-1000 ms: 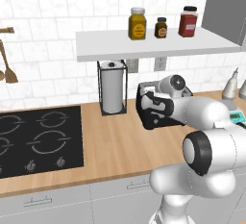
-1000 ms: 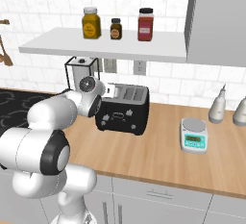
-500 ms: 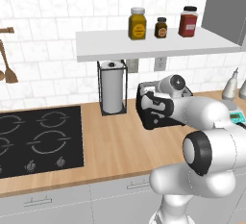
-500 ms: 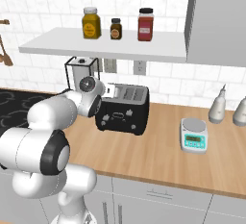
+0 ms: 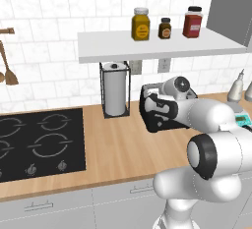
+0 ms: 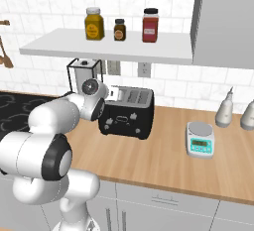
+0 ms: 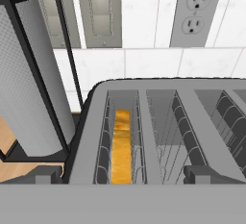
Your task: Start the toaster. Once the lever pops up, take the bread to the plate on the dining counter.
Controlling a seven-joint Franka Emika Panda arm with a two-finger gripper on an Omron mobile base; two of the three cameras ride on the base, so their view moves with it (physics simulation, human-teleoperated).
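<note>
Item: bread (image 7: 121,146) seated low in the leftmost slot of the toaster (image 6: 126,113) on the wood tabletop (image 6: 163,160), my jaws poised just above, their state beyond telling; lifting and carrying to the plate remain outstanding.

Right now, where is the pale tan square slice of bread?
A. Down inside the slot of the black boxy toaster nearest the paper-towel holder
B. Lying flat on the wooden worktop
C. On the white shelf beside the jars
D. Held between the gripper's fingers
A: in the hand view the bread stands on edge inside the toaster's slot beside the paper-towel holder.
</note>
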